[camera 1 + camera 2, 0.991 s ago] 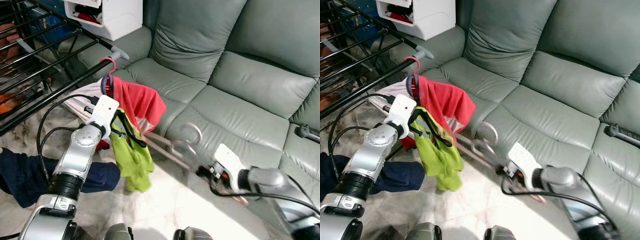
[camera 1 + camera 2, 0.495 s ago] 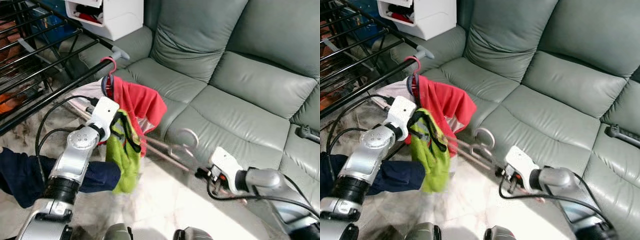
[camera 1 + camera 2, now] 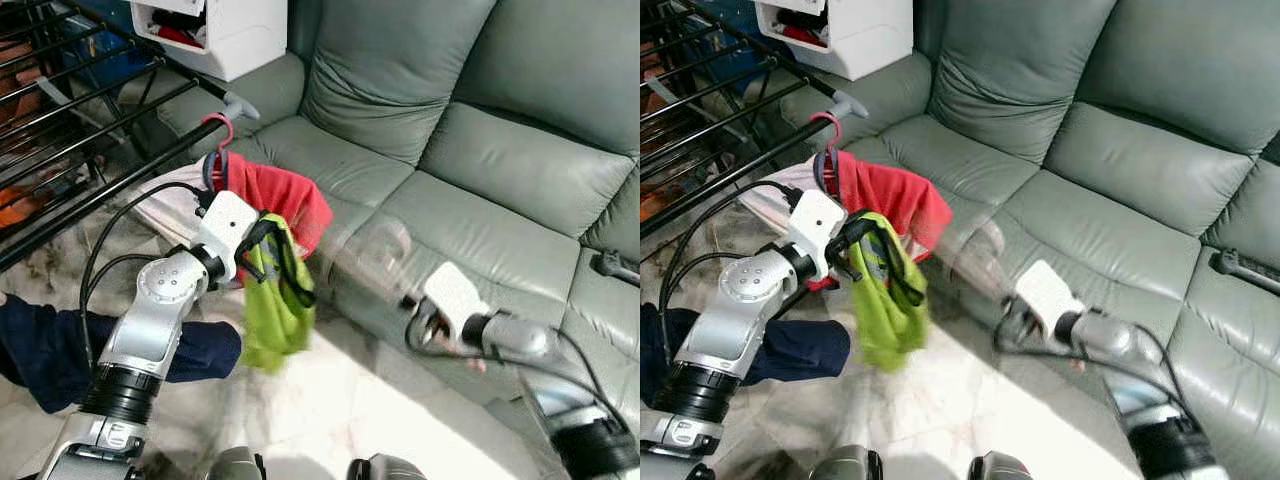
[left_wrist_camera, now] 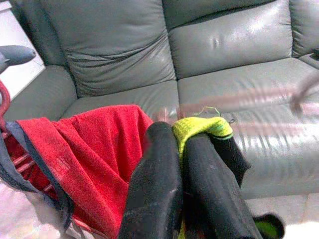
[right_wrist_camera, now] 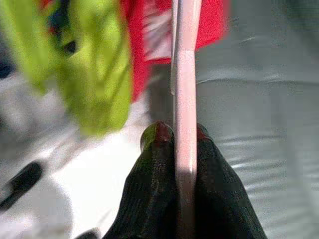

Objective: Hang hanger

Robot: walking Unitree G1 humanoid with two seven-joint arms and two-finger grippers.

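2 grippers at work over the grey sofa (image 3: 480, 150). Left gripper (image 4: 182, 164), centre-left of the head view, fingers pinched together on a lime-green garment (image 3: 275, 305) hanging below it, just beside a red cloth (image 3: 285, 195) draped near the black drying rack (image 3: 90, 150) at upper left. Right gripper (image 5: 175, 137), lower right of centre, clamped on a pink hanger (image 5: 183, 74), blurred, reaching toward the red cloth.
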